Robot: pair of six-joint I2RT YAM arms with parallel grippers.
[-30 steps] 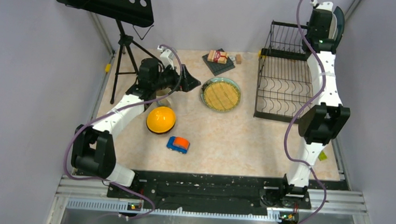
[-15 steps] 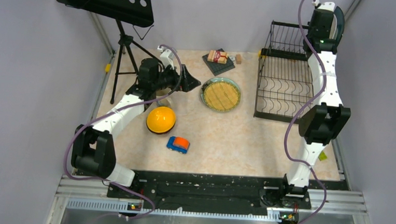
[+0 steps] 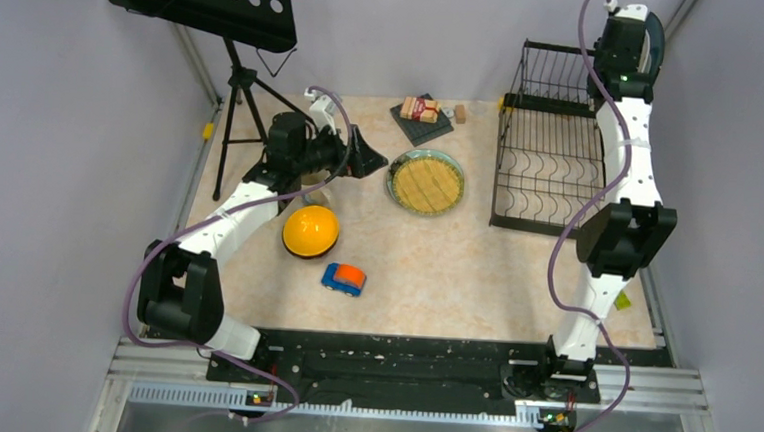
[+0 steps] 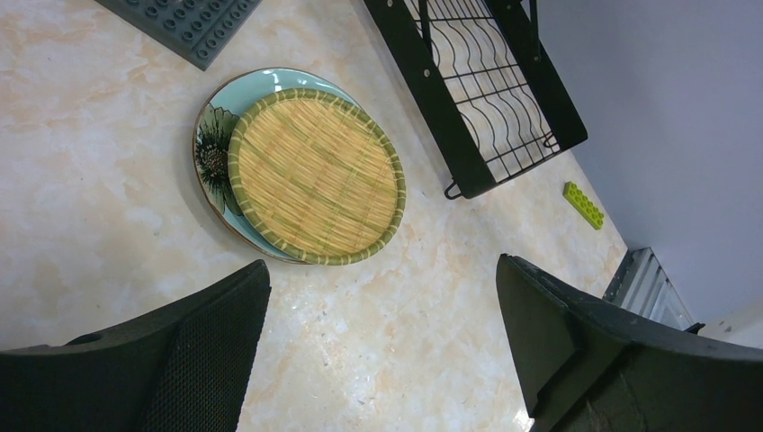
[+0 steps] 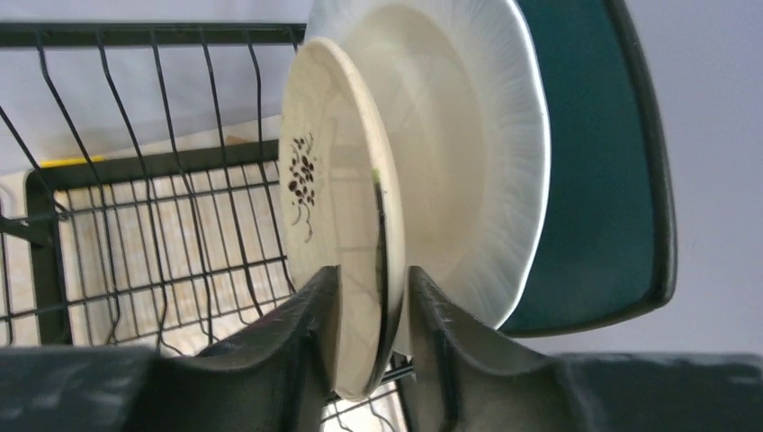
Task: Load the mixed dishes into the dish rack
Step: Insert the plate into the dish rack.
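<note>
Right pincer (image 5: 373, 290) straddles the rim of the cream plate (image 5: 328, 189) standing in the rack (image 5: 135, 162) (clamped or slack, you cannot tell). Your left pincer (image 4: 382, 270) gapes wide, empty, over the counter (image 4: 90, 225) near the yellowish plate (image 4: 315, 175).

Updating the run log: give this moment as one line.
left gripper: open | right gripper: astride cream flower-printed round plate, grip unclear | plate: upright in black wire dish rack

On the marbled table (image 3: 515, 274), the left gripper (image 3: 371, 161) hangs with jaws spread just beside a woven yellowish plate (image 3: 427, 183) stacked on a mint-green plate (image 3: 392, 177). An upright orange-yellow bowl (image 3: 310, 231) and toy car (image 3: 343, 278) sit nearer the front edge. The dish rack (image 3: 550, 156) lines the right edge, with the right arm (image 3: 629, 181) reaching over its far corner.
</note>
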